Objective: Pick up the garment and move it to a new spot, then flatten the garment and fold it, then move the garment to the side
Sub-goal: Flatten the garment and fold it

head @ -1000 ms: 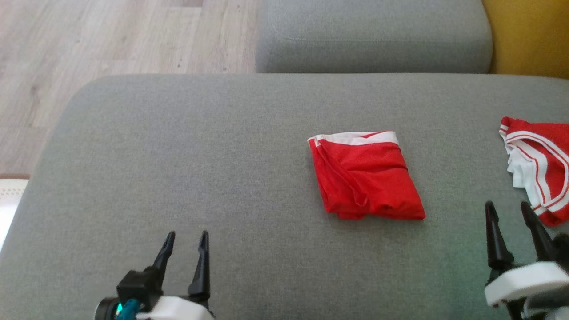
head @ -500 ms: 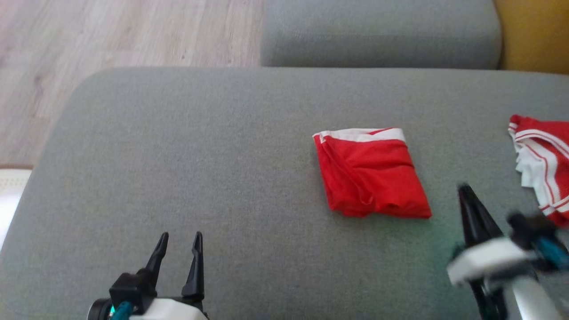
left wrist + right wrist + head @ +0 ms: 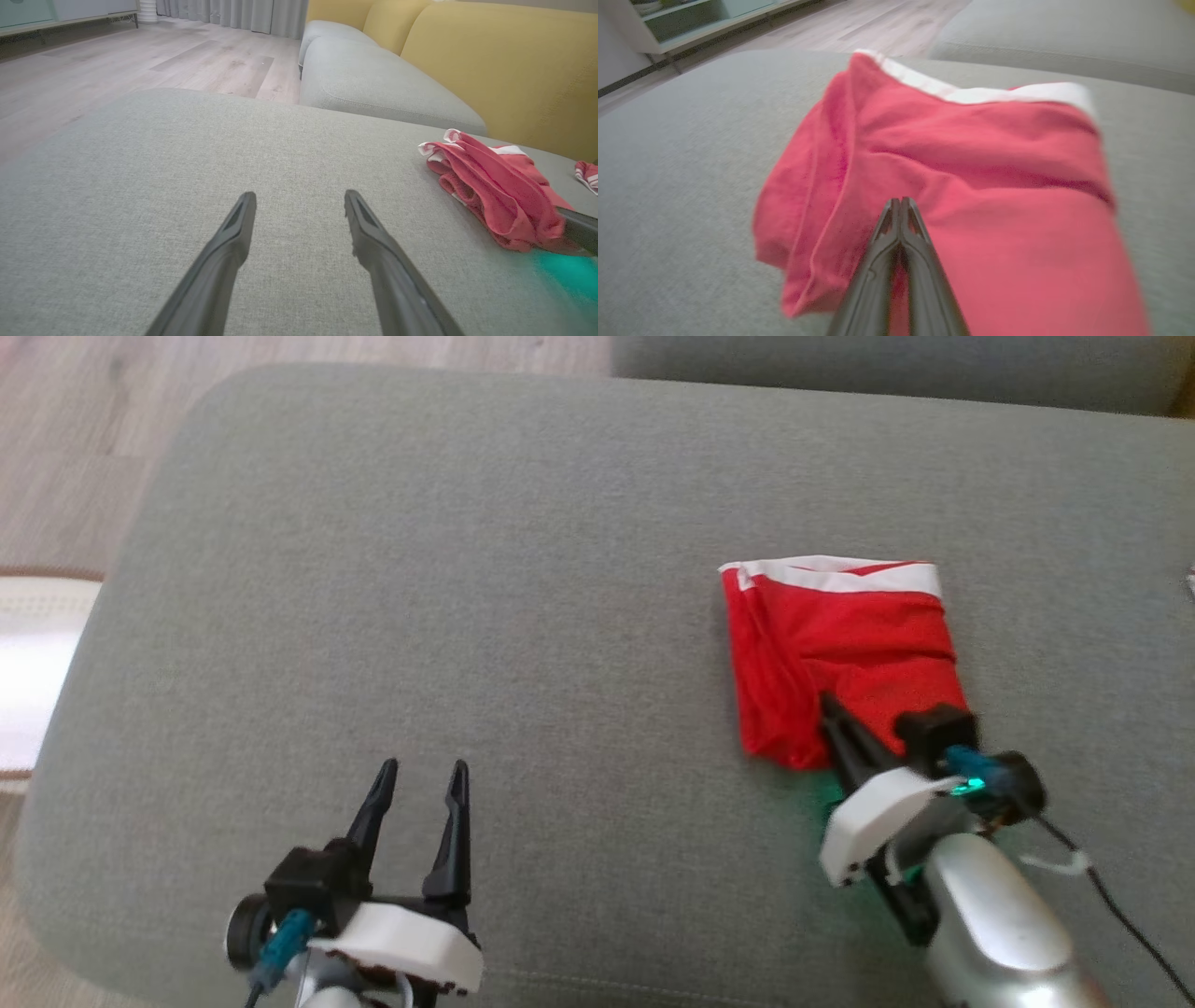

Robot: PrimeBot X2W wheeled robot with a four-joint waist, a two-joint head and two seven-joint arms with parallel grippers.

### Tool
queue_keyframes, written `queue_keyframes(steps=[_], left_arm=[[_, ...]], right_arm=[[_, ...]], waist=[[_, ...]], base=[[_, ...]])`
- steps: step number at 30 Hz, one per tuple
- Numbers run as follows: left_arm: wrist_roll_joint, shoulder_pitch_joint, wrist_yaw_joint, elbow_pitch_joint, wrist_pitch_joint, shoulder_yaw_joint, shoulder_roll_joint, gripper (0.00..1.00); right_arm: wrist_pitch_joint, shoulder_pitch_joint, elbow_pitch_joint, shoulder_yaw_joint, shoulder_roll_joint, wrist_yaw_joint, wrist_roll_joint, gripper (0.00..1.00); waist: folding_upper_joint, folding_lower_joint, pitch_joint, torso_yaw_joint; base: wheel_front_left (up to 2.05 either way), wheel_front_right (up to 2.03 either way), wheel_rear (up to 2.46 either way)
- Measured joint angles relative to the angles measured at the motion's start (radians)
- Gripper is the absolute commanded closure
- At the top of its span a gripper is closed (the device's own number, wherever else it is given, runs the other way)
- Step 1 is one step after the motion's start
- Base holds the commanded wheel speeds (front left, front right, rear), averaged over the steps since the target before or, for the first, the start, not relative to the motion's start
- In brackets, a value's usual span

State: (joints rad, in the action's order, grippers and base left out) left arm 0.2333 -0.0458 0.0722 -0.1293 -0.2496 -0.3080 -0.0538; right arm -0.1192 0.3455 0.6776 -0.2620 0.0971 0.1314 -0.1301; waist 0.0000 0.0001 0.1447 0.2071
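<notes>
Grey sofa cushion (image 3: 467, 569) carries the folded red shorts (image 3: 840, 635), which lie on its right half with the white waistband on the far side. The right gripper (image 3: 901, 201) has its fingers pressed together, tips resting on the near edge of the shorts; whether fabric is caught between them, the blur does not let me tell. The left gripper (image 3: 423, 766) hovers over bare cushion, well apart from the shorts, fingers spread.

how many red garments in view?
2. A folded garment on the cushion under the right pincer; a second garment at the left wrist view's right edge, cropped; more may lie offscreen.
</notes>
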Motion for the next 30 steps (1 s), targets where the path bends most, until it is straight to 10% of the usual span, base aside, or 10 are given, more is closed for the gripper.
queue_keyframes(steps=[15, 24, 28, 30], left_arm=[[0.006, 0.018, 0.007, -0.006, 0.000, 0.002, 0.001, 0.00], [-0.006, 0.001, 0.005, -0.007, 0.000, 0.037, 0.001, 0.00], [-0.029, -0.035, -0.011, -0.025, 0.000, 0.060, 0.001, 0.00], [-0.040, -0.054, -0.016, -0.036, 0.000, 0.070, 0.000, 0.00]], right_arm=[[-0.069, 0.035, 0.120, -0.255, -0.028, 0.000, -0.121, 1.00], [-0.125, 0.007, -0.024, -0.146, -0.019, 0.000, -0.144, 1.00], [-0.129, -0.083, -0.153, -0.030, 0.026, 0.000, -0.121, 0.00], [-0.129, -0.139, -0.210, 0.027, 0.045, 0.000, -0.121, 0.00]], waist=[[0.0000, -0.0001, -0.014, 0.027], [0.0000, -0.0001, -0.074, -0.018], [0.0000, -0.0001, -0.103, -0.051], [0.0000, -0.0001, -0.119, -0.066]], base=[[0.00, 0.00, 0.00], [0.00, 0.00, 0.00], [0.00, 0.00, 0.00], [0.00, 0.00, 0.00]])
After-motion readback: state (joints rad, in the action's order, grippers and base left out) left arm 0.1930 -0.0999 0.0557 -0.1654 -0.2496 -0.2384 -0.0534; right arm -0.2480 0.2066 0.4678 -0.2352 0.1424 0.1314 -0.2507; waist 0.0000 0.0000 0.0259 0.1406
